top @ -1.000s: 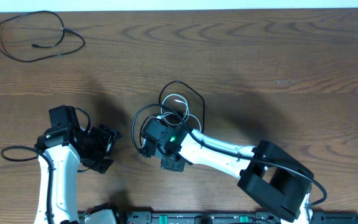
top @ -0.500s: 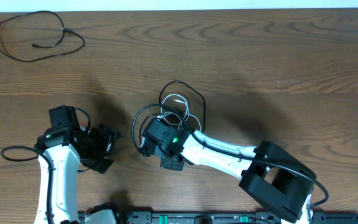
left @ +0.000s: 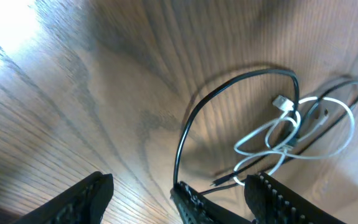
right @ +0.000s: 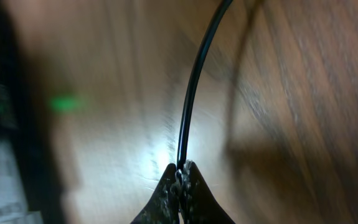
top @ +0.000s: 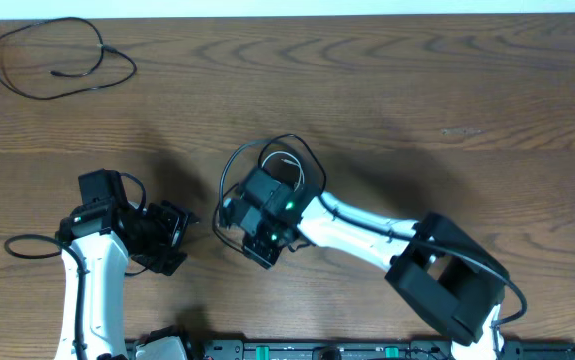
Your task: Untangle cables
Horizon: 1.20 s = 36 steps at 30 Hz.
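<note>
The right gripper (right: 180, 176) is pinched tight on a black cable (right: 194, 93). The strand is caught right at its fingertips and runs up the wrist view before bending off at the top of the frame. In the overhead view the same strand arcs up from the centre of the frame and over into the small bundle (top: 289, 165). The bundle lies just above and right of the pinch, and there the strand crosses the white cable (left: 303, 134) (how many times they cross I cannot make out).

The left gripper (top: 175, 240) stands wide with nothing in it at the lower left of the frame. It is about level with the right gripper, apart from it, and facing the bundle. A second black cable (top: 62, 60) lies alone on the bench (top: 417, 90) in the upper left corner, well apart from the rest.

As I judge it, the coming move turns on one relation. The bundle lies up and right from the pinch, and the held strand's long axis leads from the pinch into it. A draw toward the lower left would therefore pull along the strand and out of the loops. The right arm is nearer and has the hold; the left would have to reach across to pin the white cable.
</note>
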{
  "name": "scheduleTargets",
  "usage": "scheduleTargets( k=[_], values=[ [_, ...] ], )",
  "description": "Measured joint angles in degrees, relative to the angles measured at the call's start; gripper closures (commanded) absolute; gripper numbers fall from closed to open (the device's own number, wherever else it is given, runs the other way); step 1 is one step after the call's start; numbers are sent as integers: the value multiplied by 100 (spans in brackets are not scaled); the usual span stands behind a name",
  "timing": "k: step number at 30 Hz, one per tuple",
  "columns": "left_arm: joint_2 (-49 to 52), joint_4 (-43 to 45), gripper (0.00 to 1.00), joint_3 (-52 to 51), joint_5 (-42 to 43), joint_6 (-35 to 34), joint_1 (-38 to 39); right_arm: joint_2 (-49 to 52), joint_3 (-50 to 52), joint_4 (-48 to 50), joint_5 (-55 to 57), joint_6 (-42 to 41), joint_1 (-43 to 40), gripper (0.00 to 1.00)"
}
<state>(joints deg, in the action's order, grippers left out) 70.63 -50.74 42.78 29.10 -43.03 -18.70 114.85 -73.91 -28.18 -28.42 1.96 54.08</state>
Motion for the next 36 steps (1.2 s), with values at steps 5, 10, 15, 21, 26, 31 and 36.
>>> scheduleTargets(
  k=[5, 10, 15, 21, 26, 31, 36],
  values=[
    [0, -4, 33, 0, 127, 2, 0, 2, -31, 37, -1019, -337, -321, 99],
    [0, -26, 34, 0, 260, 0, 7, 2, -31, 195, -1578, -573, -411, 99],
    [0, -15, 34, 0, 358, -70, 240, 2, -31, 535, -1917, -820, -411, 99],
    [0, 107, 35, 0, 219, -387, 879, 2, -31, 704, -2184, -1056, -411, 99],
    [111, 350, 38, -2, 90, -723, 1397, 2, -31, 706, -2297, -1104, -431, 99],
    [345, 387, 44, -2, 55, -866, 1561, 2, -31, 708, -2363, -1182, -605, 99],
    [426, 389, 51, -2, 59, -997, 1561, 2, -31, 804, -2599, -1220, -920, 99]
  ],
)
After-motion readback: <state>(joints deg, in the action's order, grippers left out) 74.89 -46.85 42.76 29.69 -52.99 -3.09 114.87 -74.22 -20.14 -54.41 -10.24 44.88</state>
